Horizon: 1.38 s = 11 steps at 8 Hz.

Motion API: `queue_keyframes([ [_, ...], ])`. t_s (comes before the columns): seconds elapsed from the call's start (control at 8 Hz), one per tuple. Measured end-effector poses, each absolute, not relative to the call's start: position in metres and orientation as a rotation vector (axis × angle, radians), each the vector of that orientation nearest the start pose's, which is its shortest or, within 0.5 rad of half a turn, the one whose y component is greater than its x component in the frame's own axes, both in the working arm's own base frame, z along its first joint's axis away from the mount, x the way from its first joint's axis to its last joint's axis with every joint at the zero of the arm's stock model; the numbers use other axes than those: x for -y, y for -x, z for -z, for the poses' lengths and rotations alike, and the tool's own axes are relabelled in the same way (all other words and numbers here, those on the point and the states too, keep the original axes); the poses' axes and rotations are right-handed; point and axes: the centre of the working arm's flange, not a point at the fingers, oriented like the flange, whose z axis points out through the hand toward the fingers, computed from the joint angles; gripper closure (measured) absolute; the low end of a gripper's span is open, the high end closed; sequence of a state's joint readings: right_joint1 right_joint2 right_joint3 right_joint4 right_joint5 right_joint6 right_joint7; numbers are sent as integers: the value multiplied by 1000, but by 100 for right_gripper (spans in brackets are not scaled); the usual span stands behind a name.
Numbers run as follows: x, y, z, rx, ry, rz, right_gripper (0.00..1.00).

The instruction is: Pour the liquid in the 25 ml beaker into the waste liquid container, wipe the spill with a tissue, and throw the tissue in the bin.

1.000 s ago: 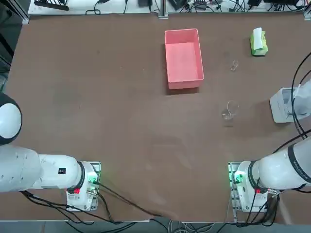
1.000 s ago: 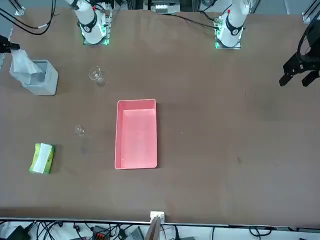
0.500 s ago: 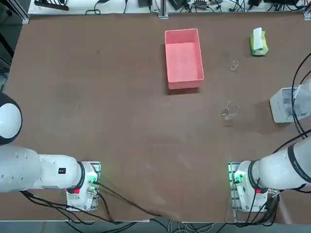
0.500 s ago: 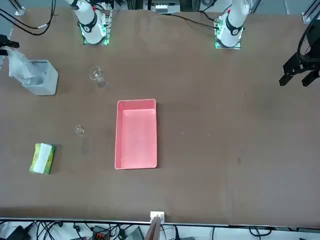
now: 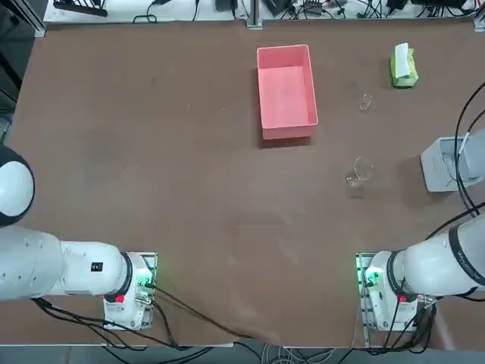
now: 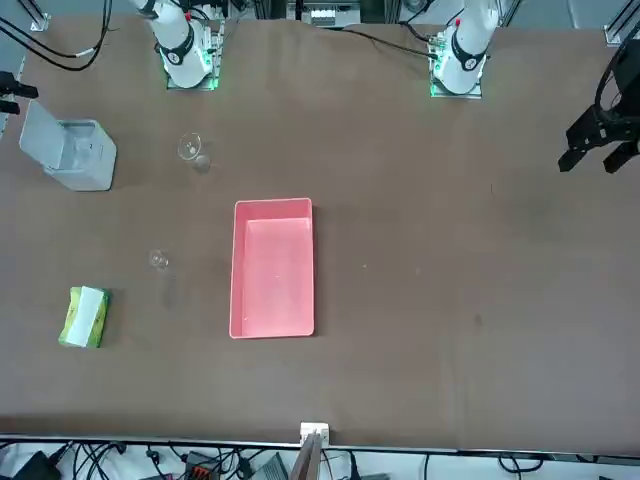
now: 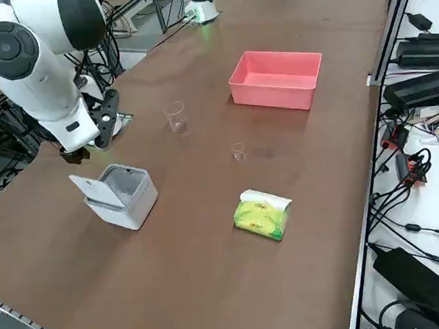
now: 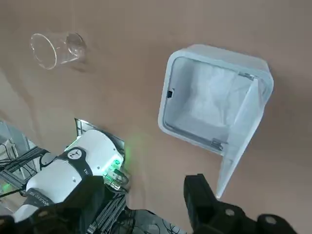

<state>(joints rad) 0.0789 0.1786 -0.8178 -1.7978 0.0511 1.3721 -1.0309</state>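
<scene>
- One tissue [image 8: 212,95] lies inside the bin [image 8: 173,105]; I judge the task essentially finished.
- My right gripper [image 8: 146,204] hangs above the bin, spread wide, empty.

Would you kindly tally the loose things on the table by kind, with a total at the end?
Clear glass beakers: 2, the 25 ml beaker and the larger beaker
Pink trays: 1, the waste liquid container
Grey bins: 1, the bin
Crumpled tissues: 1, the tissue in the bin
Green tissue packs: 1
Total: 6
</scene>
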Motion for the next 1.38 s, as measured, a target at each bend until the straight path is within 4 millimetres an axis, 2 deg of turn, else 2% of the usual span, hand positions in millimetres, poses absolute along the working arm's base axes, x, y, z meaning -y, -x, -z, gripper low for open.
queue_keyframes([
  [0.12,336,-411,-444,361,2693,-559,0],
  [0.38,319,-432,-448,410,2694,-484,0],
  [0.75,286,-486,-473,506,2720,-344,0],
  [1.0,255,-530,-485,586,2761,-264,0],
  [1.38,209,-579,-488,595,2801,-213,0],
])
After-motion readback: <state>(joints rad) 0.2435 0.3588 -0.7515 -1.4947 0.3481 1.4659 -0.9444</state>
